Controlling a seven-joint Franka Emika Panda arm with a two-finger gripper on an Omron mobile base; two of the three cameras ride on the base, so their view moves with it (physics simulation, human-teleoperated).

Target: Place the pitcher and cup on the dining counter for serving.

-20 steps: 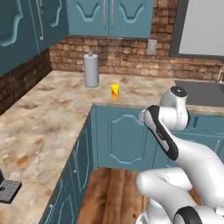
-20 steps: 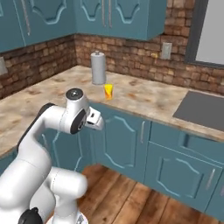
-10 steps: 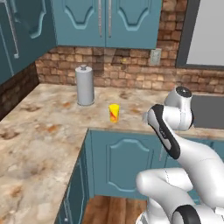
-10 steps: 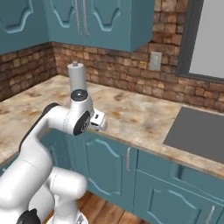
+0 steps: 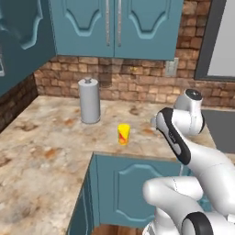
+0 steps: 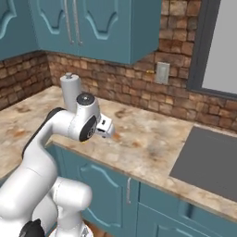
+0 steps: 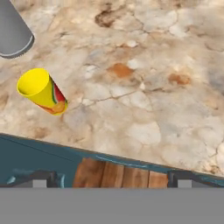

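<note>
Gripper (image 7: pixel 111 181): fingers spread wide, holding nothing.
Cup (image 7: pixel 41 91): upright on the counter (image 7: pixel 144 87), ahead-left of the fingertips, well apart.
Grey canister (image 5: pixel 89 100): beyond the cup.
Change: base has rolled closer; cup now nearly reachable, pitcher unseen.

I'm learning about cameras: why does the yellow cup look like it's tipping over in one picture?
Hand view: the cup seems to lean because that camera looks down steeply, tilted with the hand. Left base view: the same cup stands upright beside the grey cylinder.
</note>
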